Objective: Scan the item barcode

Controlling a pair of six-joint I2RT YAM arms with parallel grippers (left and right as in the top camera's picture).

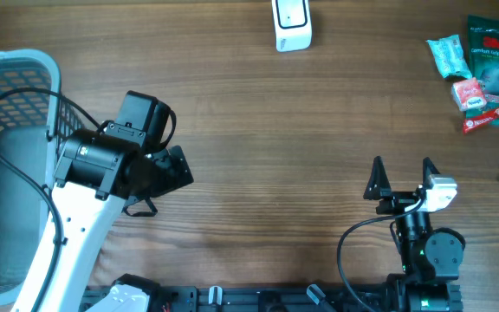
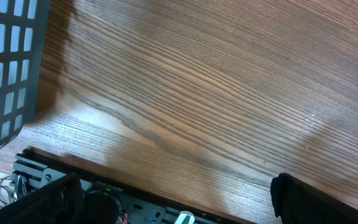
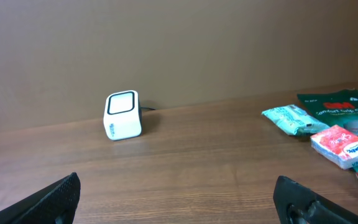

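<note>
Both stand open and hold nothing: right tool (image 1: 402,163), and left tool (image 1: 165,184) by the basket (image 1: 16,61). The packets (image 1: 470,91) lie at the tabletop's (image 1: 258,130) far right, ahead-right of the right tool and bunched together, with the scanner (image 1: 292,24) ahead-left. I judge the right arm nearer

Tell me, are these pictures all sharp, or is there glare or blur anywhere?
Overhead: sharp, evenly lit. Left wrist: pale glare patches on the table, and the basket at the left edge looks soft. Right wrist: the scanner is crisp, but the fingertips at the bottom corners are dark and blurred.
</note>
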